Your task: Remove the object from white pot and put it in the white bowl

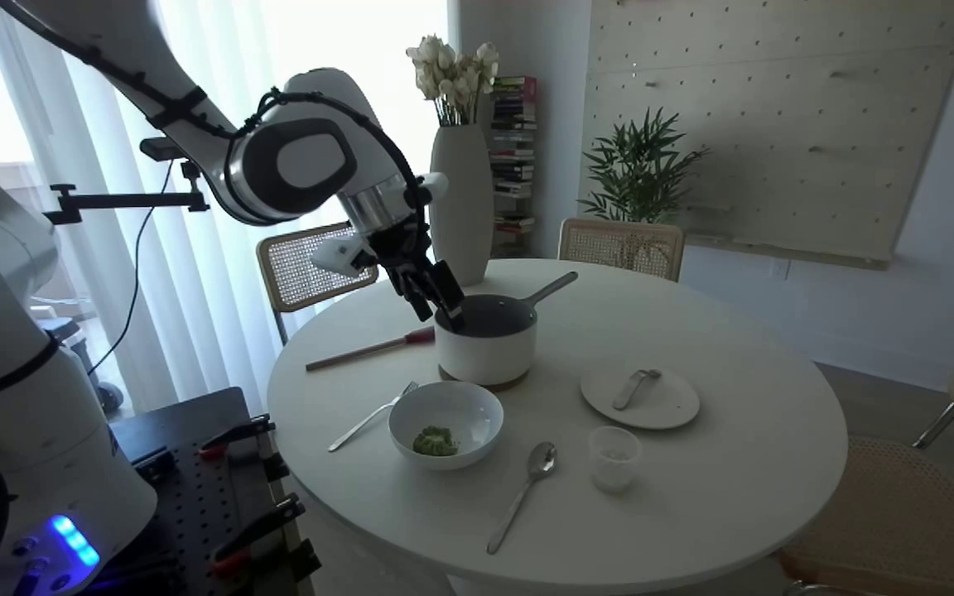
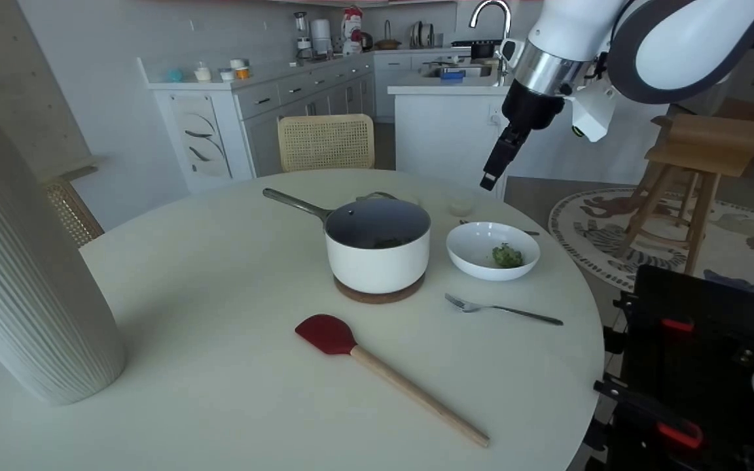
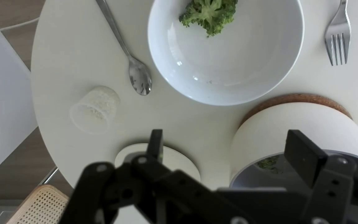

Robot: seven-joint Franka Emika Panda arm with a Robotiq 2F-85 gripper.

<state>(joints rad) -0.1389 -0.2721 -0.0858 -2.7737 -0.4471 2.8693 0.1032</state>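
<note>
A green broccoli lump [image 1: 436, 441] lies in the white bowl [image 1: 477, 414]; it also shows in an exterior view [image 2: 506, 256] and in the wrist view [image 3: 208, 15]. The white pot [image 1: 489, 356] stands beside the bowl, its long handle pointing away. A second green piece [image 3: 268, 163] lies inside the pot [image 3: 291, 127], partly seen; a dark bit of it shows in an exterior view [image 2: 388, 243]. My gripper [image 3: 226, 140] is open and empty, fingers wide apart. It hangs above the table [image 2: 489, 182], higher than the pot and bowl.
A red spatula [image 2: 328, 333] and a fork [image 2: 501, 310] lie near the pot. A spoon [image 1: 527, 497], a clear cup [image 1: 614, 459] and a white plate [image 1: 680, 406] with a utensil are on the other side. A tall vase [image 1: 460, 199] stands behind the pot.
</note>
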